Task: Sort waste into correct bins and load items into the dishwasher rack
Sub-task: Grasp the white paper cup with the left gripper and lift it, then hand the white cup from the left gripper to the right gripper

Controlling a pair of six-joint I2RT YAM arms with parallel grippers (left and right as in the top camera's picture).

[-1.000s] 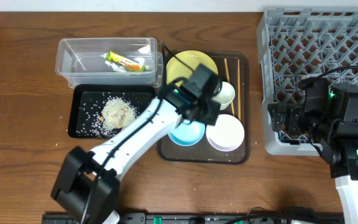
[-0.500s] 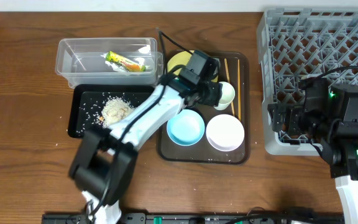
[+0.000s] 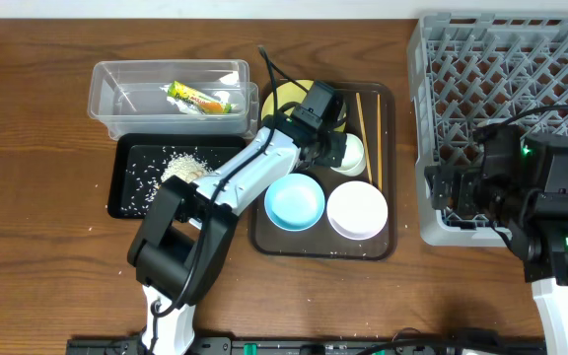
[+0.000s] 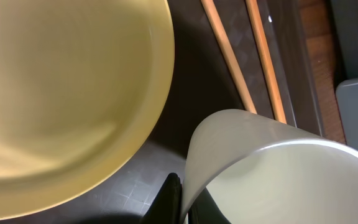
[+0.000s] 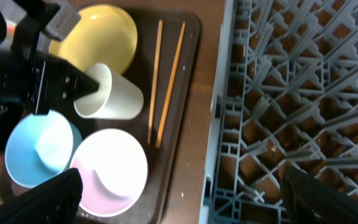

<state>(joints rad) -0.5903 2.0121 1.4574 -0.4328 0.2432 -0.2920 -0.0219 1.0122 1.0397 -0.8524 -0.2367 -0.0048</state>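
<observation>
As left gripper [image 3: 335, 150] clamps small white cup [image 3: 352, 153], we log it at yellow plate's [image 3: 282, 99] 4 o'clock. Right gripper [image 5: 182, 199]: spread.

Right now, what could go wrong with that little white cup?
The left tool seems to pinch only the thin rim of the small white cup, which is upright but leaning slightly, so it might slip out. The chopsticks lie right beside the cup and could get knocked. The yellow plate is close too, so it might get bumped.

I see the white cup [image 5: 120, 93] upright, leaning slightly, just beside the yellow plate [image 5: 104, 37]. The wrapper [image 3: 197, 97] lies in the clear tub [image 3: 126, 106].
</observation>
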